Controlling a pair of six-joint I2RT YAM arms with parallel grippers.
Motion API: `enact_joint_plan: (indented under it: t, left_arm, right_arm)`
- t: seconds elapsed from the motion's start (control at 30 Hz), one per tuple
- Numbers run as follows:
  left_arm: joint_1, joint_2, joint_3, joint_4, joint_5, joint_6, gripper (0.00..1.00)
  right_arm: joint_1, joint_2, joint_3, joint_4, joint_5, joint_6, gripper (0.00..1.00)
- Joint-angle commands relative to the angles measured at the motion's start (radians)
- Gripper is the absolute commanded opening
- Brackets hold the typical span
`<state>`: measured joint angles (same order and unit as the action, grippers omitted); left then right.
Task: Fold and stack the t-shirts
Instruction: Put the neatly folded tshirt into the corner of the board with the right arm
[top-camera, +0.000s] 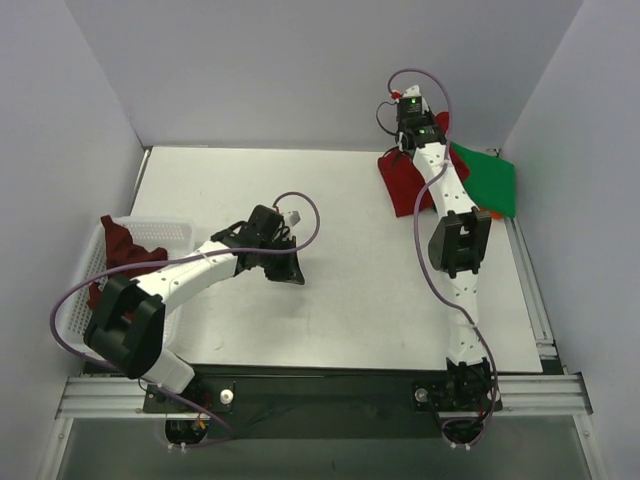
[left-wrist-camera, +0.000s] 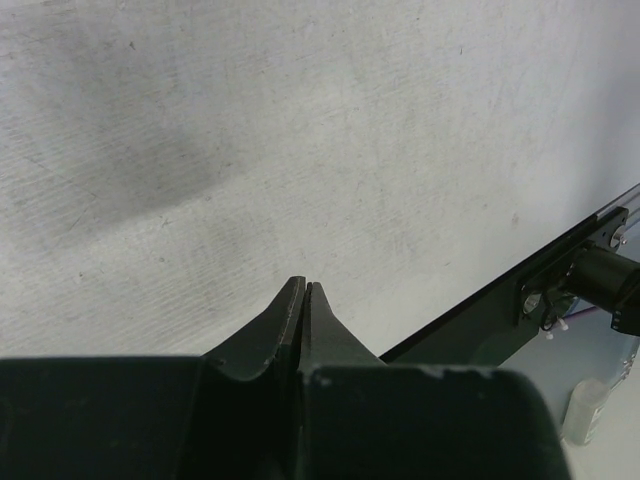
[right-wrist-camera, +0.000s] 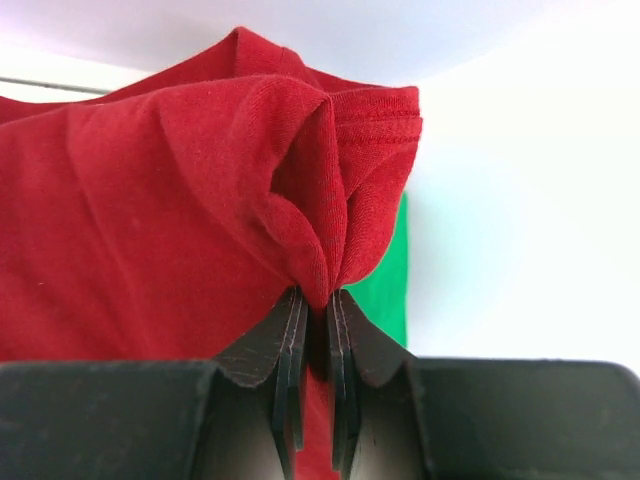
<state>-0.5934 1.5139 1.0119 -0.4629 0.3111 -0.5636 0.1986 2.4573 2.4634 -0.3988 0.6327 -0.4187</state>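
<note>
My right gripper (top-camera: 412, 100) is at the far right of the table, shut on a bunched fold of the bright red t-shirt (right-wrist-camera: 170, 200). In the top view the red t-shirt (top-camera: 402, 180) lies partly on the table, next to the folded green t-shirt (top-camera: 490, 178). A strip of the green shirt (right-wrist-camera: 388, 285) shows behind the red cloth. My left gripper (top-camera: 291, 272) hovers over bare table near the middle, shut and empty (left-wrist-camera: 303, 288). A darker maroon t-shirt (top-camera: 122, 245) lies crumpled in the basket at the left.
A white mesh basket (top-camera: 165, 233) sits at the table's left edge. White walls close in the back and both sides. The black rail of the arm mount (left-wrist-camera: 520, 300) runs along the near edge.
</note>
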Motion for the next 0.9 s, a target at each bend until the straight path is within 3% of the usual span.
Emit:
enact_joint_plan:
  t: [0.0,0.87]
  left_arm:
    - [0.007,0.026,0.011,0.070,0.055,0.016,0.00]
    - [0.007,0.020,-0.052,0.135,0.117,-0.007,0.00]
  right_arm:
    - [-0.022,-0.104,0.048,0.078,0.062,-0.078,0.00]
    - [-0.065,-0.279,-0.099,0.233,0.102,-0.173,0.00]
